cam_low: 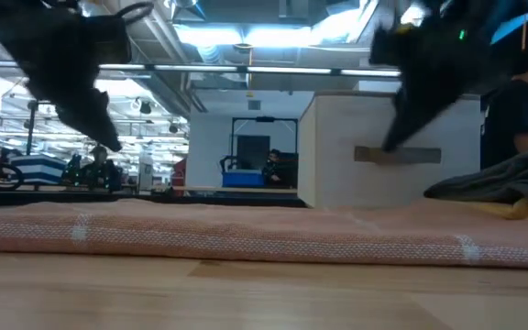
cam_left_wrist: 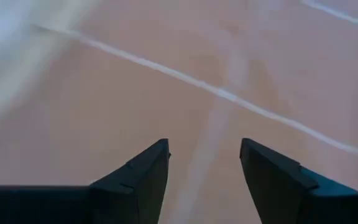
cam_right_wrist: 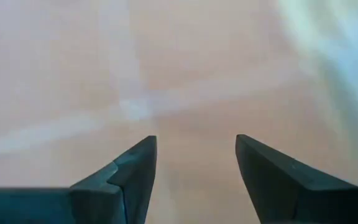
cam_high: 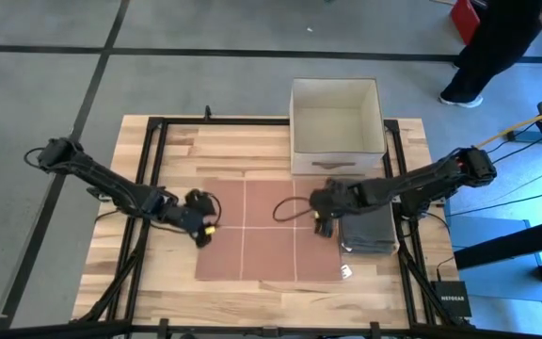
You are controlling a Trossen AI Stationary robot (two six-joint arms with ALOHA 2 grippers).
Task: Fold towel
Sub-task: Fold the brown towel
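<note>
- While the towel (cam_high: 269, 231) lies flat at the surface's (cam_high: 205, 151) centre, folding looks partly done; more folds likely remain.
- Left claw (cam_high: 202, 229), at the towel's 9 o'clock edge, open, holding nothing.
- Right claw (cam_high: 320, 222), at 3 o'clock, likewise open, empty.
- Towel: rust-coloured woven rectangle, pale grid stripes.

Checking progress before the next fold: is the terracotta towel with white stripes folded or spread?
Cannot tell: the terracotta towel with white stripes lies flat as a rectangle in the high view, layers unclear.

Two dark jointed arms, blk wedge-shaped fingers (cam_left_wrist: 135, 186)
</note>
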